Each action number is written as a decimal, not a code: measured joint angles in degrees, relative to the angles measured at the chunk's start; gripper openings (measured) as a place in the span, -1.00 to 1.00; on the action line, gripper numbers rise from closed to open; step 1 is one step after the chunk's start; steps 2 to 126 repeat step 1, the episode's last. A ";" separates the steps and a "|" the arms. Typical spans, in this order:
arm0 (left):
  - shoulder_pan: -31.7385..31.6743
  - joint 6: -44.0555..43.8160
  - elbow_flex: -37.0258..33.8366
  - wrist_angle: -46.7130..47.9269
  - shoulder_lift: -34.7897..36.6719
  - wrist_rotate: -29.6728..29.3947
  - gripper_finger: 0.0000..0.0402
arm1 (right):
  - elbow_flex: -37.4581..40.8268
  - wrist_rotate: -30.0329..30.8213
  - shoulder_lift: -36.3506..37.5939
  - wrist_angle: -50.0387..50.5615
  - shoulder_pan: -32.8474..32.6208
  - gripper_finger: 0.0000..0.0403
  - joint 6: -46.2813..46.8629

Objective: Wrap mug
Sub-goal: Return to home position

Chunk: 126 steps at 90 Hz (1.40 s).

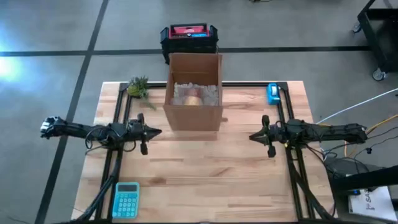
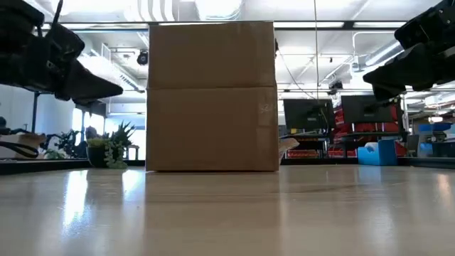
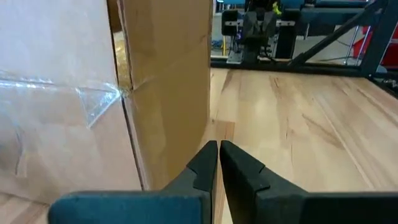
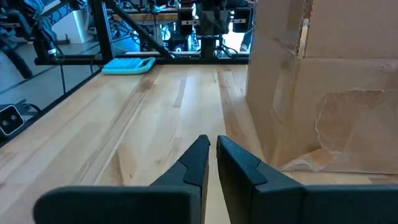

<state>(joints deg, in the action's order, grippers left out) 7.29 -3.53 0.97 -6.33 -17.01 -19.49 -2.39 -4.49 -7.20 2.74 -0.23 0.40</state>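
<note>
Currently, the wrapped mug (image 1: 193, 96) lies inside the open-topped cardboard box (image 1: 193, 118), which stands upright at the far centre of the counter (image 1: 205, 180). Yellow shows through the bubble wrap, so the cargo is judged stowed. The left claw (image 1: 157, 131) hangs just beside the box's left front corner, clenched on nothing. The right claw (image 1: 253, 135) hangs near the box's right side, apart from it, likewise clenched and empty. Both point inward from mirrored positions above the counter, a posture judged to keep the arms clear of the load. Count: one box, one wrapped mug, two claws, one teal calculator (image 1: 126, 200), one small plant (image 1: 138, 87), one blue object (image 1: 273, 93).
</note>
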 joint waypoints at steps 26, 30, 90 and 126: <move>0.00 0.00 0.00 0.00 -0.03 0.00 -0.97 | 0.00 0.00 0.00 0.00 0.00 -0.91 0.00; 0.00 0.00 0.00 0.00 -0.03 0.00 -0.97 | 0.00 0.00 0.00 0.00 0.00 -0.91 0.00; 0.00 0.00 0.00 0.00 -0.03 0.00 -0.97 | 0.00 0.00 0.00 0.00 0.00 -0.91 0.00; 0.00 0.00 0.00 0.00 -0.03 0.00 -0.97 | 0.00 0.00 0.00 0.00 0.00 -0.91 0.00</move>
